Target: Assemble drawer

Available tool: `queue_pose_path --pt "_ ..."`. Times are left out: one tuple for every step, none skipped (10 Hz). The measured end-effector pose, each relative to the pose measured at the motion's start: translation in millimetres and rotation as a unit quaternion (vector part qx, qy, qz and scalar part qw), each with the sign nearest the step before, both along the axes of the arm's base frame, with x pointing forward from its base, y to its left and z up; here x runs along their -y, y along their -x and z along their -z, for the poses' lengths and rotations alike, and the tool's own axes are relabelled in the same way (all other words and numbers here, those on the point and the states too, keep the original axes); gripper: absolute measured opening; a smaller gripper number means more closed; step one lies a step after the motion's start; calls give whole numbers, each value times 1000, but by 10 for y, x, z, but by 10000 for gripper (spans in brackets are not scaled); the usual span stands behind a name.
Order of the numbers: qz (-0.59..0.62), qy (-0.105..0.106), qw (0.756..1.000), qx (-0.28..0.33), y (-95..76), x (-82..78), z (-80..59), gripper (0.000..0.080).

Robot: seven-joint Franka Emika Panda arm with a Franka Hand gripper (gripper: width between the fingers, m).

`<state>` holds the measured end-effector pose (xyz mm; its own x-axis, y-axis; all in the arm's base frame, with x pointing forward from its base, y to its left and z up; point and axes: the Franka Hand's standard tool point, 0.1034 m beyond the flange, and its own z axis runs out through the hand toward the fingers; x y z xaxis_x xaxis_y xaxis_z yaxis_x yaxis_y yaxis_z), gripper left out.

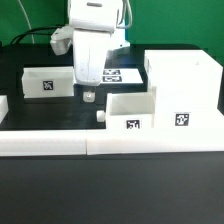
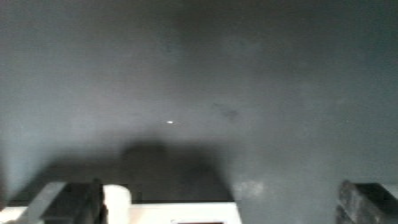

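Note:
The tall white housing (image 1: 181,92) stands at the exterior view's right, tag on its front. One tray (image 1: 48,82) sits at the left. The other tray (image 1: 131,111) sits just left of the housing, its knob (image 1: 101,116) pointing left. My gripper (image 1: 88,96) hangs between the two trays, just above the dark table, open and empty. In the wrist view my gripper (image 2: 214,205) has its fingers (image 2: 64,202) far apart, with a white knob (image 2: 116,196) and a white tray edge (image 2: 178,213) between them, close to one finger.
A long low white border wall (image 1: 110,146) runs along the front of the table. The marker board (image 1: 122,73) lies behind my gripper. A white piece (image 1: 3,108) shows at the far left edge.

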<state>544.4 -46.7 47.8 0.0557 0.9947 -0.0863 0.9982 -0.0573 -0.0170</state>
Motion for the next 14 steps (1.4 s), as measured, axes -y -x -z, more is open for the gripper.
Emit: queue_pose_path --pt "-6 -10 1000 -2 12 103 3 649" --pt "-14 -27 1000 -5 35 242 52 649" --pt "-15 -41 999 -9 62 343 112 649" --pt "-13 -64 998 -11 99 424 156 649" --pt "-8 -80 997 -13 130 477 190 649" --pt "-6 -90 996 -17 154 502 233 649" --pt "0 -99 995 -20 147 464 265 649" --pt "-3 -100 995 -22 122 340 293 649" --pt "-9 -103 994 -22 105 257 292 649" --pt "-13 -105 994 -23 84 181 299 649" --pt "-20 -109 994 -23 55 87 330 649" --pt "-20 -113 993 -25 43 2 368 649" --pt "-8 -115 993 -27 48 -69 390 649" --pt "-1 -115 993 -28 49 -79 390 649"
